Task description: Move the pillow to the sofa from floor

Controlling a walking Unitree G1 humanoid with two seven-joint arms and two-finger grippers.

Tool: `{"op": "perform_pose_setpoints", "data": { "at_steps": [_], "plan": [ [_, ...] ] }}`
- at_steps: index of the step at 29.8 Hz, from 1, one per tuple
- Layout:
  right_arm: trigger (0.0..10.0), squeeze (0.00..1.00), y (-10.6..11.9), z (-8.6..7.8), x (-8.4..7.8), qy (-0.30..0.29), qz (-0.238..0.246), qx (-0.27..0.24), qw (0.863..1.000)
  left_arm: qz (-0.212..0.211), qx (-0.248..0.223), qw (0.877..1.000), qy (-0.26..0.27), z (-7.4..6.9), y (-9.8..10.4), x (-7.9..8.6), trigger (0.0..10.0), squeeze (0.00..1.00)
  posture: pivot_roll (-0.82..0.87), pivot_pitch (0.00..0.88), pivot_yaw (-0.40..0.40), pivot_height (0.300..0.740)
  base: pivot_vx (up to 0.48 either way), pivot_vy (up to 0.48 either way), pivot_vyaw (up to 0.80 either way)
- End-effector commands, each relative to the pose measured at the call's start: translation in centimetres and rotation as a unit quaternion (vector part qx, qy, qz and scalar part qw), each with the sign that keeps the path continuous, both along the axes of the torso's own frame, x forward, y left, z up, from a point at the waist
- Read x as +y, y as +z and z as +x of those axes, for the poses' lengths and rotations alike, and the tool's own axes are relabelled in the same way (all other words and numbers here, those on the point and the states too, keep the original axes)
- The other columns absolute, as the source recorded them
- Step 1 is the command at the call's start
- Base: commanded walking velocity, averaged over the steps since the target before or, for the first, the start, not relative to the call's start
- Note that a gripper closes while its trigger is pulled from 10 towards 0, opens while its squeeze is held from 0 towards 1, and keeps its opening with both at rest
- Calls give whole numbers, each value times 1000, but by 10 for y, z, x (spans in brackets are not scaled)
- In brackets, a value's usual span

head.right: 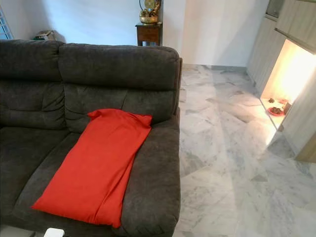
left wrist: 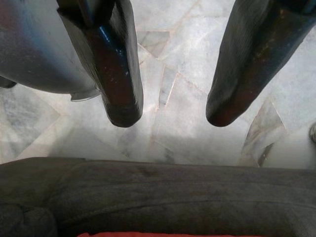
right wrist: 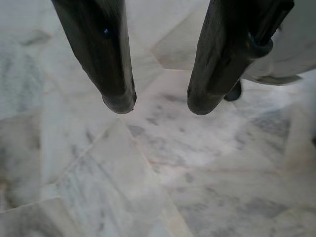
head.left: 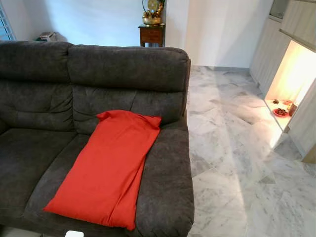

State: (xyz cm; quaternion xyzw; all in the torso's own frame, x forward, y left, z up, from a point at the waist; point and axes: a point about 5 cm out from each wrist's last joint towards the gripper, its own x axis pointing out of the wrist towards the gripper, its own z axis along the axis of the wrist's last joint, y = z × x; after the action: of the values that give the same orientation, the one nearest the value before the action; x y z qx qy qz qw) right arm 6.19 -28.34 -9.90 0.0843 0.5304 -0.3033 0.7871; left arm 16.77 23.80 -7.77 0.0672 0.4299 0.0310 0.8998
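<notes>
A long red pillow [head.left: 109, 168] lies flat on the right seat of the dark grey sofa [head.left: 128, 69], its far end against the backrest and its near end at the seat's front edge. My left gripper [left wrist: 170, 116] hangs open over the marble floor by the sofa's front edge [left wrist: 158, 192], with a thin strip of the red pillow [left wrist: 168, 234] beyond it. My right gripper [right wrist: 155, 106] hangs open above bare marble tiles. Nothing is between either pair of fingers.
Marble floor [head.left: 232, 163] stretches to the right of the sofa. A small wooden table [head.left: 151, 34] with a golden ornament stands behind the sofa. A lit low alcove [head.left: 289, 94] with small dishes is set into the cabinets at the right.
</notes>
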Motion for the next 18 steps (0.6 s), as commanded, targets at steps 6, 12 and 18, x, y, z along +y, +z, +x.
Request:
{"op": "perform_pose_setpoints", "data": {
  "at_steps": [6, 12, 18],
  "plan": [
    [10000, 0, 2, 17, 6, 13, 25, -46, 999, -12, 11, 1000, -14, 4, -1, -8, 10000, 0, 29, 0, -1, 740, 0, 0, 0],
    [10000, 0, 2, 24, 9, 41, 28, -46, 998, 20, 20, 996, -89, 5, -3, -18, 10000, 0, 39, 0, -17, 740, 0, 0, 0],
    [10000, 0, 3, 28, 10, 82, 20, -38, 996, 83, 45, 981, -169, -4, -5, -13, 10000, 0, 48, 0, -19, 740, 0, 0, 0]
  ]
}}
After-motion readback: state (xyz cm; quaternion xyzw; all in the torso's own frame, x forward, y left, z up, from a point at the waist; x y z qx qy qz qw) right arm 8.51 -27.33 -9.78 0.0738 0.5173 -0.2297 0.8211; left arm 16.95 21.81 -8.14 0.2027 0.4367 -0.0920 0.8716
